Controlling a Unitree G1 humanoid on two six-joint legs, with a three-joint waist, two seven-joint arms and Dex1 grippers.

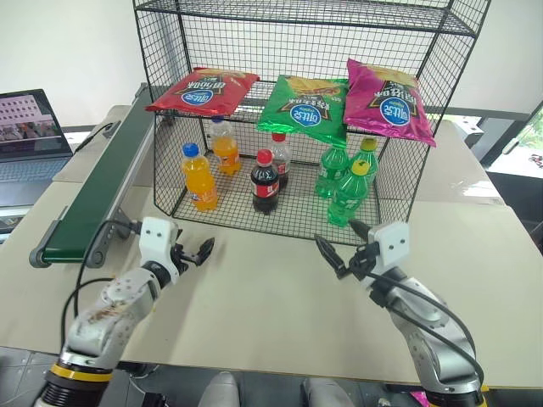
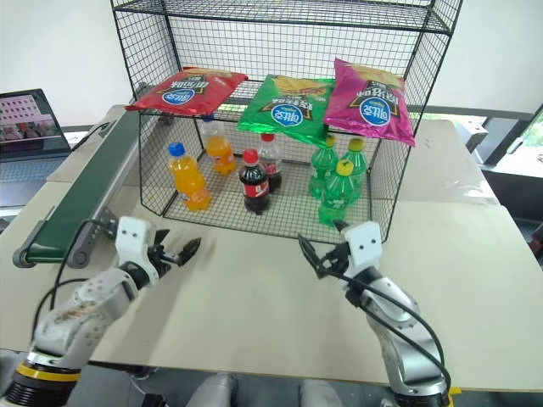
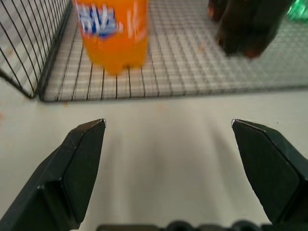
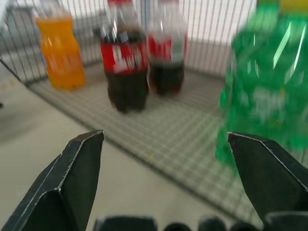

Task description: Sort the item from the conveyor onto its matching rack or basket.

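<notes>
The red crisp bag (image 1: 202,91) lies on the rack's (image 1: 170,38) middle shelf. In front of the rack, the left gripper (image 1: 200,251) and right gripper (image 1: 338,246) gape wide, empty.

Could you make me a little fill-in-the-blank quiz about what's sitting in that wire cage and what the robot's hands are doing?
1. The red crisp bag lies on the wire rack's middle shelf, next to the ____ bag.
2. Two bottles of ____ soda stand at the left end of the bottom shelf.
3. The left gripper and right gripper both stand ____ above the table.

Missing words: green; orange; open
</notes>
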